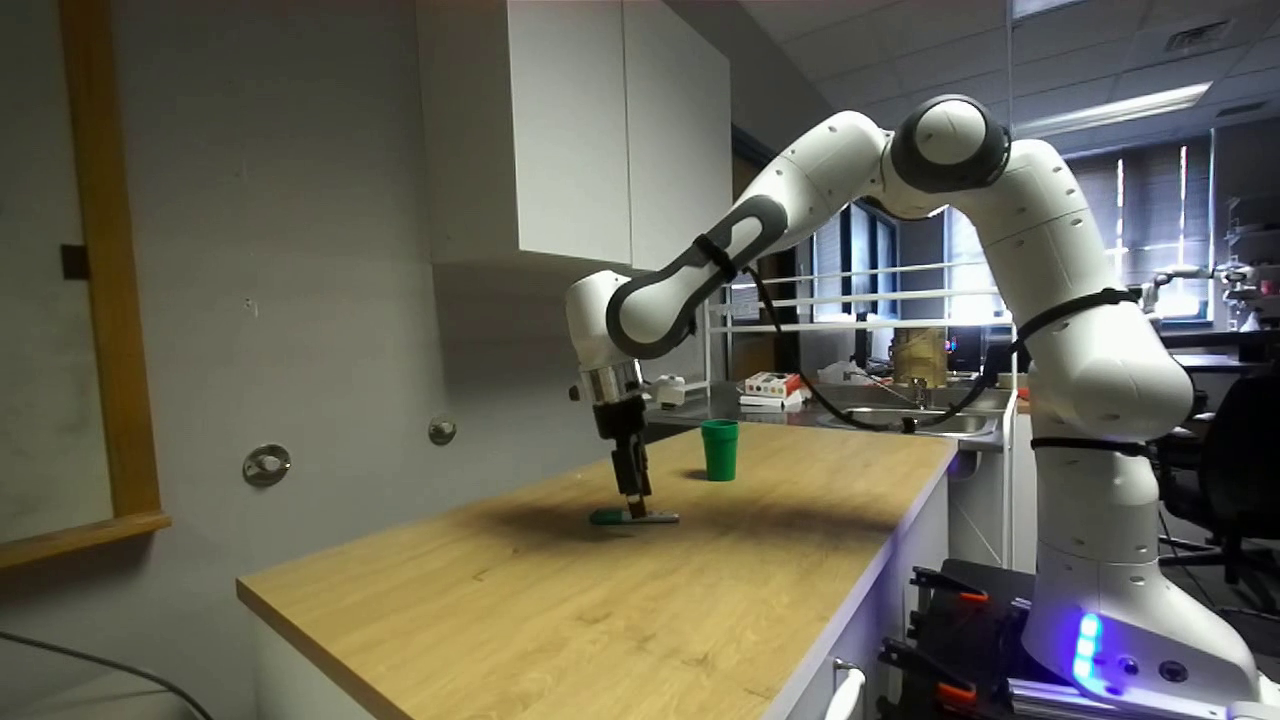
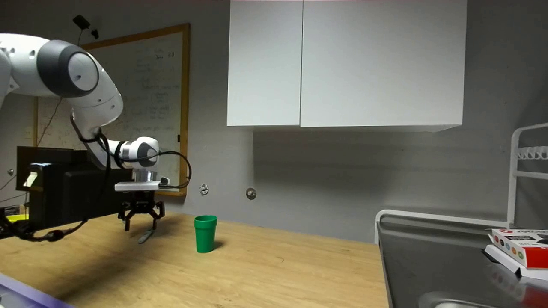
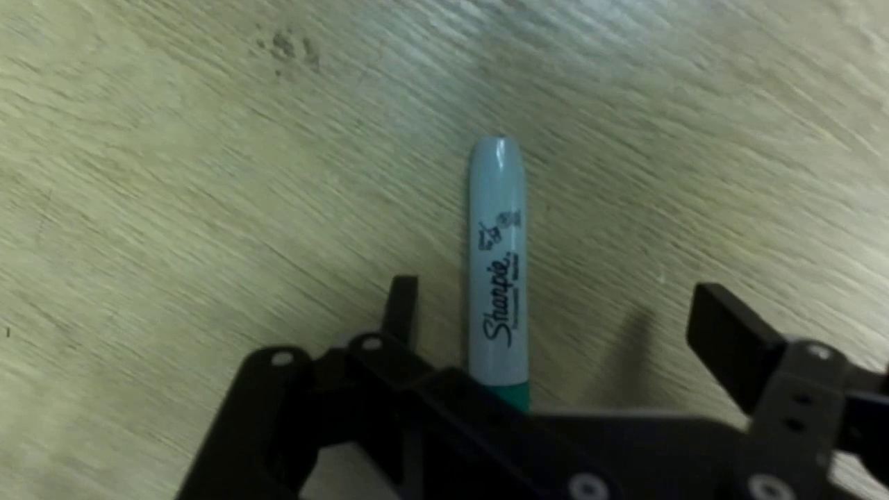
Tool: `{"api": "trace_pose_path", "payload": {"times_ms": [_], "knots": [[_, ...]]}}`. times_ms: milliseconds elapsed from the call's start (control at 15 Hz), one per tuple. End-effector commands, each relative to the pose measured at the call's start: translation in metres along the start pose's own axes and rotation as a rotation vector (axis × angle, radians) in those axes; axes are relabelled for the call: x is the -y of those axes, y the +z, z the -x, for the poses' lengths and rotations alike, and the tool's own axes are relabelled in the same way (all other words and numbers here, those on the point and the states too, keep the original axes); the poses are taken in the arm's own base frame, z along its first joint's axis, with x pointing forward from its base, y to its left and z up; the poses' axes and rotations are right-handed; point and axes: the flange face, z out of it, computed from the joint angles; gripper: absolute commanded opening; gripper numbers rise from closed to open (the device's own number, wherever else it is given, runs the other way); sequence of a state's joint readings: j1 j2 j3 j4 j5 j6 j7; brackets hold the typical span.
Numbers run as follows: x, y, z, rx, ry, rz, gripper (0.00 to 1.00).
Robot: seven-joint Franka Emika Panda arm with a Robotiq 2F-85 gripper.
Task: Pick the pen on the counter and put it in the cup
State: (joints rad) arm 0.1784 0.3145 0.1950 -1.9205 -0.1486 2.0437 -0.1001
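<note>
The pen is a grey Sharpie marker with a green cap. It lies flat on the wooden counter (image 1: 560, 610) in both exterior views (image 1: 658, 518) (image 2: 146, 236) and in the wrist view (image 3: 498, 264). The cup (image 1: 719, 452) is green and stands upright on the counter; it also shows in an exterior view (image 2: 205, 234), and is out of the wrist view. My gripper (image 2: 140, 226) points down, low over the pen. In the wrist view the gripper (image 3: 555, 309) is open, one finger on each side of the pen, closer on the left. Its body hides most of the cap.
A white wall cabinet (image 2: 342, 64) hangs above the counter. A dark sink counter (image 2: 428, 244) with boxes (image 2: 522, 246) and a white rack (image 2: 513, 179) adjoins the counter beyond the cup. Dark equipment (image 2: 94, 192) shows behind the arm. The wall runs along the counter's back edge.
</note>
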Motion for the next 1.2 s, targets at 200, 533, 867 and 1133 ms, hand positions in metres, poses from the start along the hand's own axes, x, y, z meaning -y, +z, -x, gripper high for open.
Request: {"api": "trace_pose_path", "payload": {"times_ms": [200,533,867,1133], "knots": [[-0.014,0.007,-0.019,0.041,-0.049,-0.007,1.00],[-0.021,0.012,-0.025,0.042,-0.061,-0.013,1.00],[-0.025,0.021,-0.027,0.059,-0.066,-0.018,1.00],[-0.026,0.023,-0.029,0.059,-0.062,-0.008,0.60]]}}
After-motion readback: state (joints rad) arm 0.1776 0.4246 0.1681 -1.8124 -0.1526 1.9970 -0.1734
